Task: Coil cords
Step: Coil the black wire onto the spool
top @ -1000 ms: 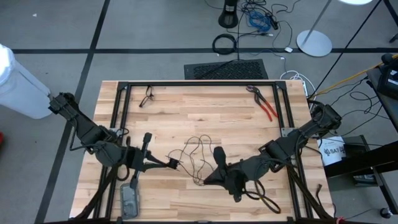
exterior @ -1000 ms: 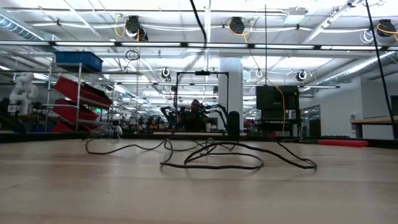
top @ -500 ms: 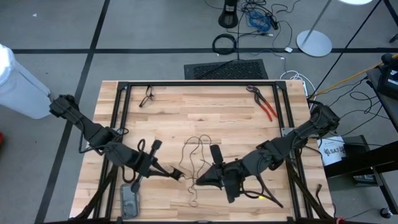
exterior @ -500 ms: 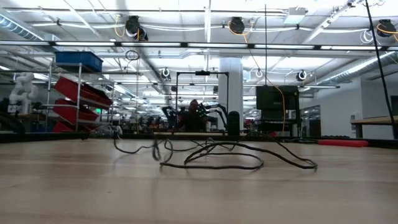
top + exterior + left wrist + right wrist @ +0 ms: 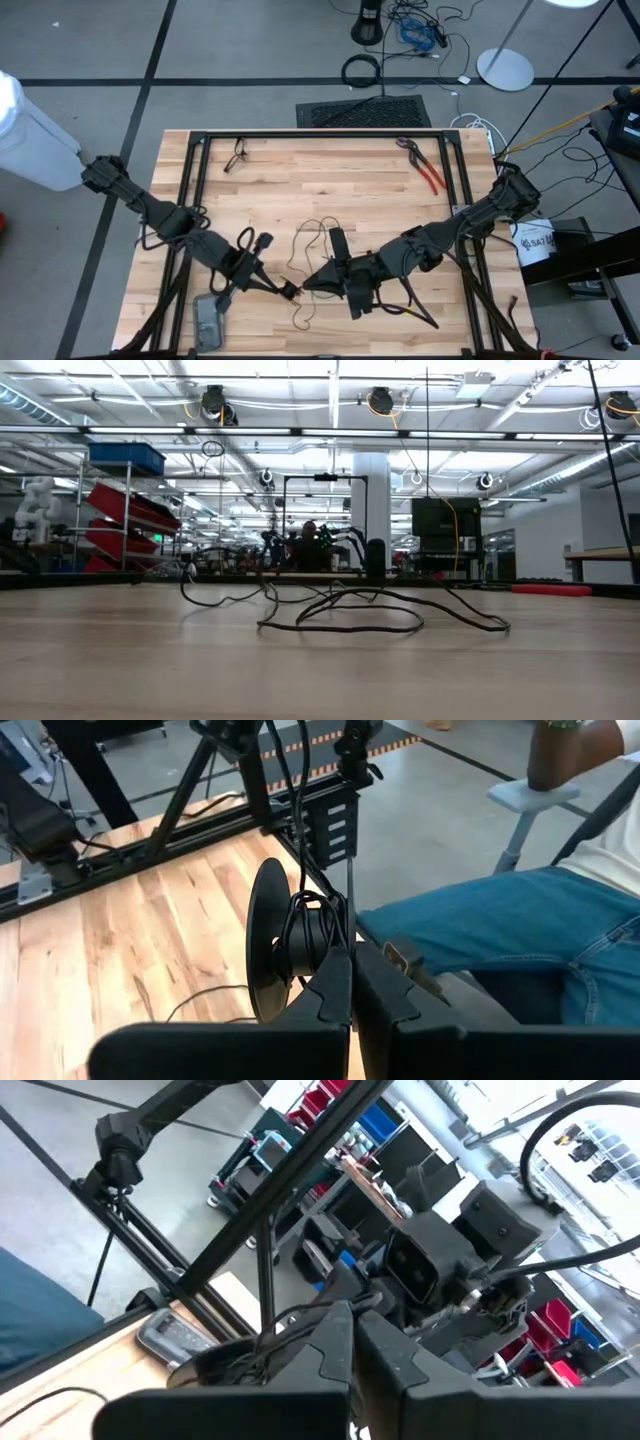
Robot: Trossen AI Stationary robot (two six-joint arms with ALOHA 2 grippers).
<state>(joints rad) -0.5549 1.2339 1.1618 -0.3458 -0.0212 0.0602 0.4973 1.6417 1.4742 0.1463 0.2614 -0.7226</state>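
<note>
A: Table [image 5: 380, 190] first, from the left edge across. What's there?

B: Left arm comes in from the far left corner and reaches high over the table toward the near middle. Just below it, at the near edge, lies a grey flat device [image 5: 208, 322]. Up at the far left sits a small dark tool [image 5: 236, 156].

A: And the left gripper [image 5: 289, 291]?

B: Fingers pressed together, with a black spool, the thin black cord [image 5: 312, 243] wound on it, held at their tips. Its own wrist camera shows the two dark fingers [image 5: 385, 995] meeting with no gap.

A: Where does the cord run?

B: It loops loosely on the wood in the near middle, between the two grippers, with one strand trailing toward the near edge [image 5: 301, 318]. In the low view it lies as flat tangled loops [image 5: 340, 615] across the middle of the tabletop.

A: The right gripper [image 5: 306, 285]?

B: Just beside the left one, nearly tip to tip. Its fingers [image 5: 325, 1350] are also closed tight, and the cord looks caught there too, though the high view is too small to be sure. The right arm stretches back to the right edge.

A: Anything farther right?

B: Red-handled pliers [image 5: 425, 166] at the far right corner, well apart from the cord. In the left wrist view a seated person's leg in blue jeans [image 5: 500, 925] shows beyond the table.
</note>
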